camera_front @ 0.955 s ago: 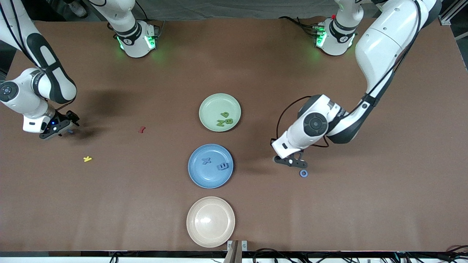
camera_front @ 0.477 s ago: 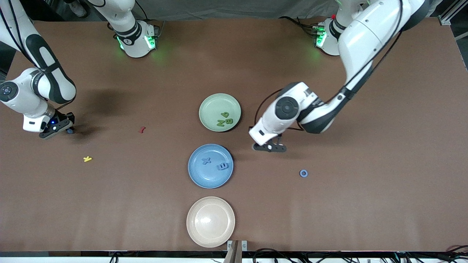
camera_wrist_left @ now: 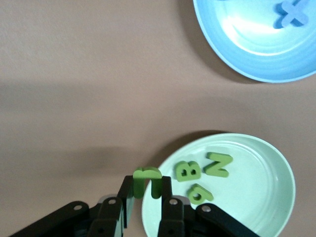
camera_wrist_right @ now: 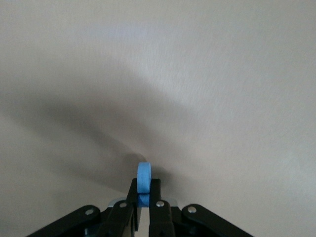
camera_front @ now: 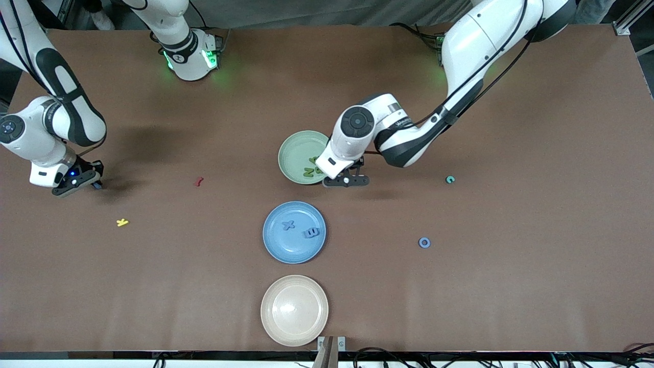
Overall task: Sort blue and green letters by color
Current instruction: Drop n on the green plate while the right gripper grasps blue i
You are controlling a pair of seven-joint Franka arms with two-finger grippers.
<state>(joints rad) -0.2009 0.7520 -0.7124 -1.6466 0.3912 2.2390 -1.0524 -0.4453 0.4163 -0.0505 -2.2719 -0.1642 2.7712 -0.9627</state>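
My left gripper (camera_wrist_left: 146,197), pinching a green letter (camera_wrist_left: 147,178), hangs over the green plate (camera_front: 294,153) rim; I'd move inward before releasing. My right gripper (camera_wrist_right: 144,203) clamps a blue letter (camera_wrist_right: 143,180) at the table.

Left arm (camera_front: 460,56) stretched from its base at the tabletop's top edge toward the table's middle, wrist bent down, left gripper (camera_wrist_left: 146,190) pinched tight on a green letter (camera_wrist_left: 147,179). Right arm (camera_front: 61,107) folded near its own end, right gripper (camera_wrist_right: 143,196) low, clamped on a blue letter (camera_wrist_right: 143,178).
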